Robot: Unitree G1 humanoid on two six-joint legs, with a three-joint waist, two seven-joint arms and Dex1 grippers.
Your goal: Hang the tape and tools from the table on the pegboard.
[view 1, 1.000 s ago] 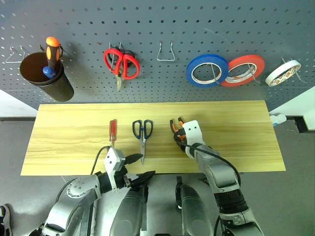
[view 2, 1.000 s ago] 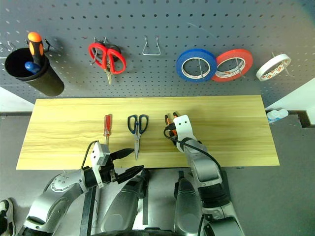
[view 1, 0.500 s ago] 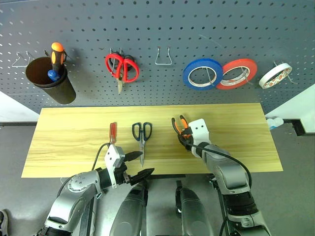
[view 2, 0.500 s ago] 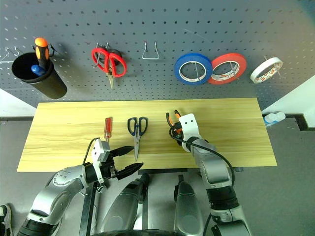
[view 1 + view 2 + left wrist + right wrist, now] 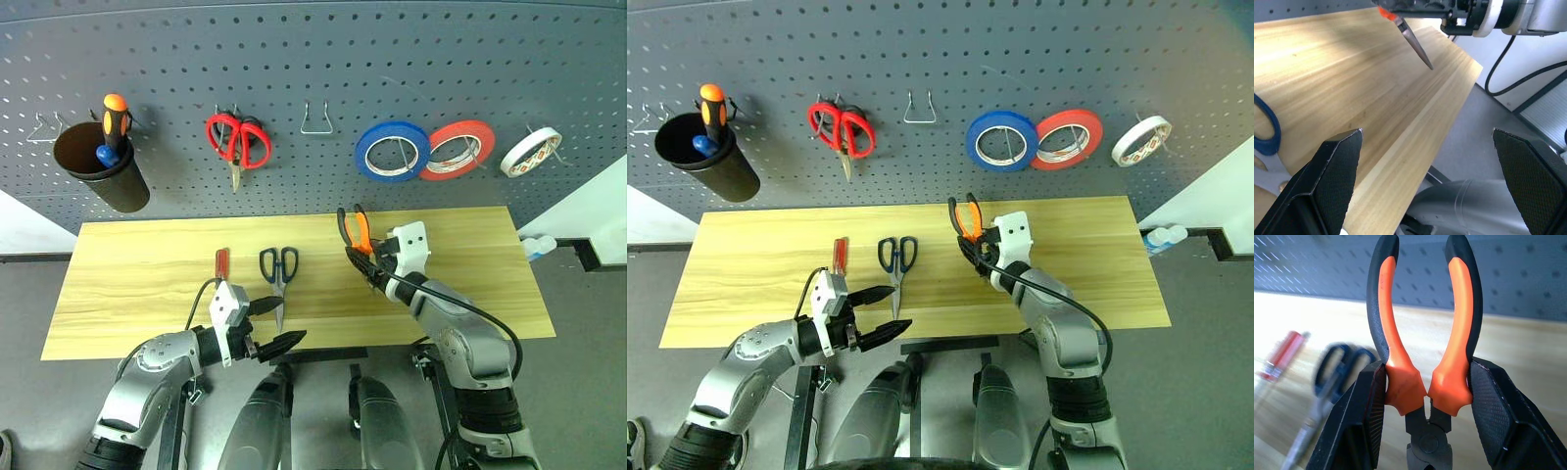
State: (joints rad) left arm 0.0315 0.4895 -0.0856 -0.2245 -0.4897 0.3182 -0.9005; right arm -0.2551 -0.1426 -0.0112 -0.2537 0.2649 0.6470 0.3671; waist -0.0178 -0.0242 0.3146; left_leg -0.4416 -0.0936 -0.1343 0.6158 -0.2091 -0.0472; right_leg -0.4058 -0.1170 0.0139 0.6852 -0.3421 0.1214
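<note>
My right gripper [image 5: 370,262] is shut on the orange-and-black pliers [image 5: 353,231] and holds them above the table [image 5: 147,264], handles up toward the pegboard [image 5: 392,59]. In the right wrist view its fingers [image 5: 1352,431] clamp the pliers [image 5: 1391,333] just above the joint. The red-handled screwdriver [image 5: 222,264] and the dark-handled scissors [image 5: 278,269] lie side by side on the table. My left gripper [image 5: 279,325] hangs open at the table's front edge, below the scissors, holding nothing. The whitish tape [image 5: 530,152] hangs on a hook at the pegboard's far right.
On the pegboard hang red-handled scissors [image 5: 238,142], an empty wire hook [image 5: 315,119], a blue tape roll [image 5: 392,150] and a red tape roll [image 5: 456,149]. A black cup [image 5: 98,171] at the left holds an orange-and-black screwdriver [image 5: 115,113].
My right gripper has lifted the pliers off the table and tilted their handles up toward the pegboard. The left gripper has stayed where it was. The camera view has shifted.
</note>
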